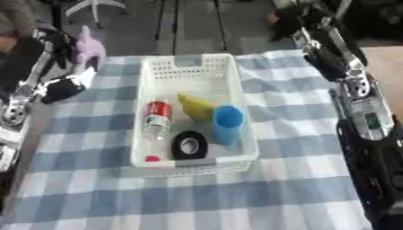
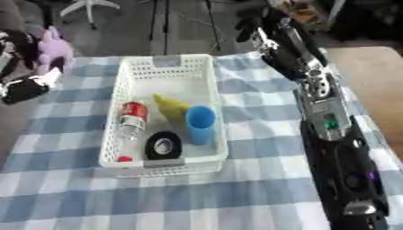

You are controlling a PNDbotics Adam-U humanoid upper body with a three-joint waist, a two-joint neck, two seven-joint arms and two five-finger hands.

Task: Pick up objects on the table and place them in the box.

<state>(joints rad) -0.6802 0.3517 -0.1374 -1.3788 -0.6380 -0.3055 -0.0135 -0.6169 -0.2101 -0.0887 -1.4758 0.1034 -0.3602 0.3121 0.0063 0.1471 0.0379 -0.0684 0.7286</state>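
Held a pale purple plush toy in the left robot hand, fingers apparently curled round it — just beyond the far-left corner of the white perforated plastic box. Mid-carry, seemingly; next called for moving over the box, releasing. Couldn't tell the right robot hand's fingers.

Both arms are black with silver joints. The right arm carries a silver plate with a small green mark, well behind its black hand. The left arm shows silver brackets.
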